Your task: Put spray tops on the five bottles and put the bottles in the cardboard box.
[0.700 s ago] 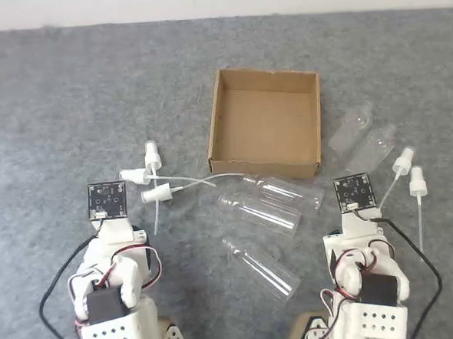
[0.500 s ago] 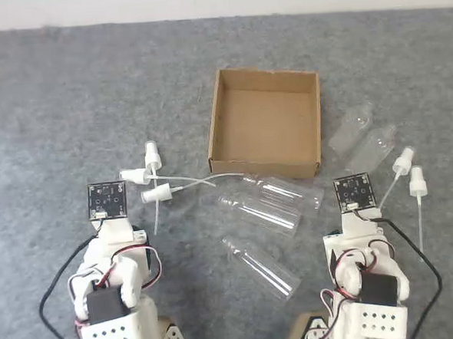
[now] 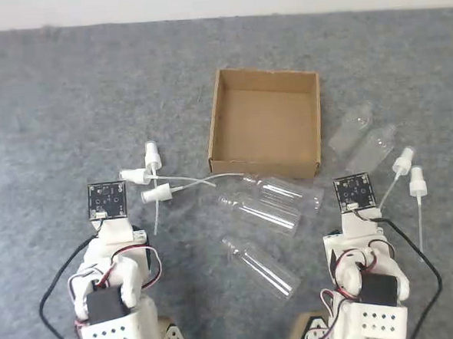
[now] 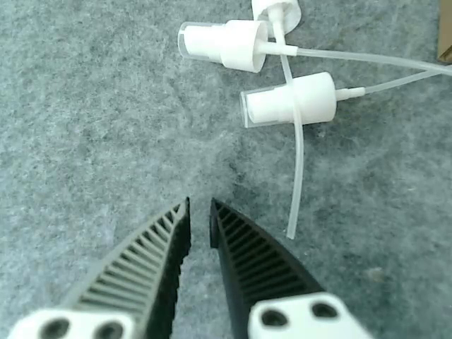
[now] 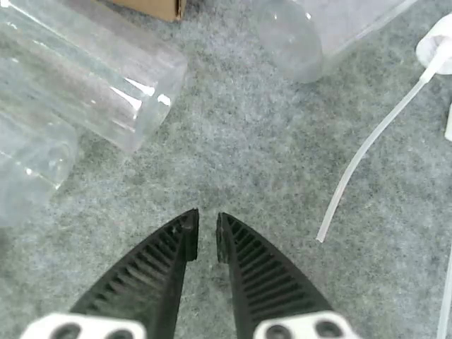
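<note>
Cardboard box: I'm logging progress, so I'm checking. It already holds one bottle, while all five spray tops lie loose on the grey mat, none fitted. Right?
Not quite. The high view shows the cardboard box empty: all five bottles lie outside it on the grey mat. The five spray tops do lie loose, none fitted.
</note>
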